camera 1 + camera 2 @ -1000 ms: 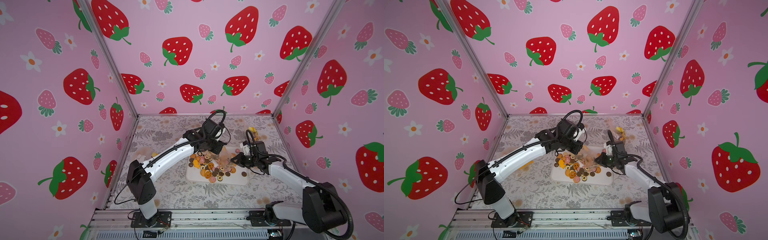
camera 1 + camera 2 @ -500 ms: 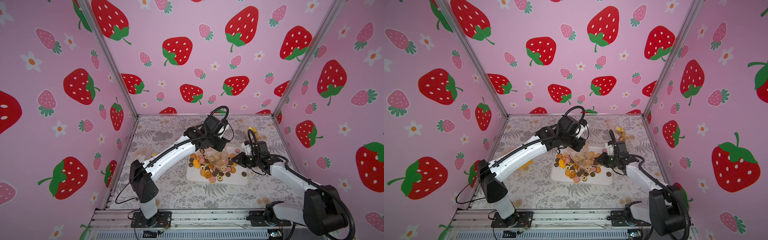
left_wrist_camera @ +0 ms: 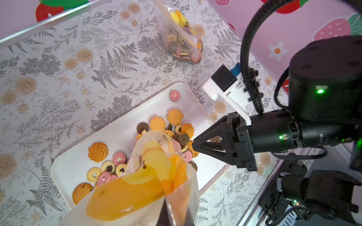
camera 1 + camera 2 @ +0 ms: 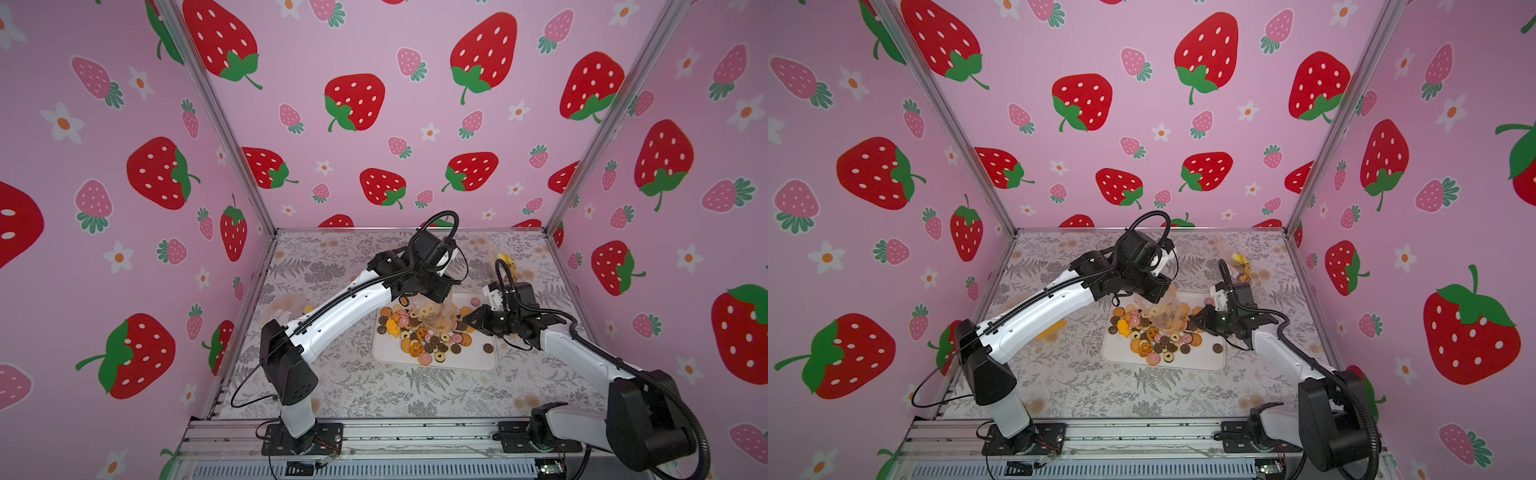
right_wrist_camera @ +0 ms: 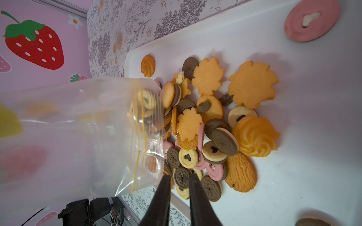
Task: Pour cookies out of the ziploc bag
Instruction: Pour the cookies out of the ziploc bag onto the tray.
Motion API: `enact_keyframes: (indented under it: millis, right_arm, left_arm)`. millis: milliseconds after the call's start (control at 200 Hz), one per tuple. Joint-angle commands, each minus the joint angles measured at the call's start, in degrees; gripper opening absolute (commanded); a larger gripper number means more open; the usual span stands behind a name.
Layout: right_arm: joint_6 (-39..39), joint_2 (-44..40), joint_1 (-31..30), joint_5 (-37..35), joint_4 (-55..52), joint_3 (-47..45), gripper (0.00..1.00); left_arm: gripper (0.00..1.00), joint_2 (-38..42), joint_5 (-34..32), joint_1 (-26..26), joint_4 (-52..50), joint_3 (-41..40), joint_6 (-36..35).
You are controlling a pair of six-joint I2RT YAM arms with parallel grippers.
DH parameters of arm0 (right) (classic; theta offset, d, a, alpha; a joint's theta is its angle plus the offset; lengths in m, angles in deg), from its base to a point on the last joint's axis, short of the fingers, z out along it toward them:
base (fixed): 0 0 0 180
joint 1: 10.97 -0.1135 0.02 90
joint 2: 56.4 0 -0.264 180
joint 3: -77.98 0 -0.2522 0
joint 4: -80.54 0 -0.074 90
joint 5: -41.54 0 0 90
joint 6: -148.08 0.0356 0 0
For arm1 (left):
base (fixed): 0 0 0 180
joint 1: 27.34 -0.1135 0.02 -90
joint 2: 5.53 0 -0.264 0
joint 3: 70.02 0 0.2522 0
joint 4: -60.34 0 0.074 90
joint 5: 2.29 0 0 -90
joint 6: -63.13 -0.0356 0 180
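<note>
Pouring is the step in hand, and judged from the layout it is near its end. The left gripper (image 3: 173,213) is clamped on the end of the ziploc bag (image 4: 434,316) opposite the mouth and holds the bag mouth-down above the white tray (image 4: 473,361). Most of the cookies (image 4: 419,336) lie in a loose heap on the tray, below and around the bag mouth. A few are inside the bag: they sit just behind the zip line at the mouth, and the yellow and orange in the upper end, close to the clamped fingers, is the bag's printed design.

The right gripper (image 5: 178,180) is just beside the rim of the bag mouth, low over the heap. Its jaws stand a narrow gap apart with nothing between them, so it holds nothing.

A second, filled bag (image 3: 182,39) sits on the table well behind the tray and is not involved.

Next move, as a judgement: free the remaining cookies. This calls for a lift or shake by the left arm, with the mouth kept over the tray so that no cookie lands on the table. The right gripper should either keep clear of the mouth or hold its rim open.
</note>
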Motion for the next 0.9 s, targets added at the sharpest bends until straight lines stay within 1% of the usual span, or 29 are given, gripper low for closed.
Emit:
enact_keyframes:
  millis: [0, 140, 290, 395, 495, 590, 680, 735, 790, 835, 865, 895]
  right_arm:
    - [-0.37, 0.22, 0.43, 0.50, -0.22, 0.76, 0.24]
    - [-0.56, 0.22, 0.45, 0.69, -0.28, 1.06, 0.28]
    - [-0.70, 0.37, 0.43, 0.33, -0.29, 1.50, 0.33]
    - [-0.81, 0.86, 0.43, 0.51, -0.17, 1.75, 0.34]
    - [-0.72, 0.66, 0.43, -0.02, -0.20, 1.49, 0.38]
    - [-0.87, 0.46, 0.43, 0.42, -1.50, 2.21, 0.39]
    - [-1.87, -1.09, 0.43, -0.37, -4.01, 2.88, 0.41]
    - [-1.88, -2.16, 0.43, -0.95, -4.90, 2.87, 0.43]
    - [-2.03, -2.93, 0.43, -1.53, -5.71, 2.88, 0.44]
    - [-1.99, -3.20, 0.43, -1.85, -6.27, 2.79, 0.45]
    - [-1.92, -3.13, 0.43, -1.79, -6.52, 2.80, 0.45]
    - [-1.97, -2.99, 0.43, -1.54, -6.81, 2.93, 0.46]
  left_arm:
    - [0.00, 0.84, -2.14, 0.03, -2.55, 2.08, -1.38]
    - [0.00, 2.05, -1.57, 0.09, -2.00, 0.88, -0.22]
    - [0.00, 4.24, -3.79, -0.21, -1.45, -1.31, -0.19]
    - [0.00, 4.83, -3.26, -0.78, -1.61, -2.83, 0.20]
    - [0.00, 5.95, -3.94, -1.54, -1.28, -4.33, 0.58]
    - [0.00, 7.10, -1.24, -2.41, -0.30, -5.34, 2.17]
    - [0.00, 7.92, -1.94, -2.48, -1.71, -5.18, 2.50]
    - [0.00, 8.37, -2.52, -2.55, -5.54, -3.05, 3.34]
    - [0.00, 10.12, -3.76, -1.39, -7.00, -1.55, 3.59]
    - [0.00, 12.43, -3.91, -1.15, -5.32, -3.24, 4.27]
    - [0.03, 13.90, -3.77, -1.45, -3.85, -4.98, 4.64]
    - [0.03, 14.88, -4.19, -1.89, -3.14, -6.51, 4.92]
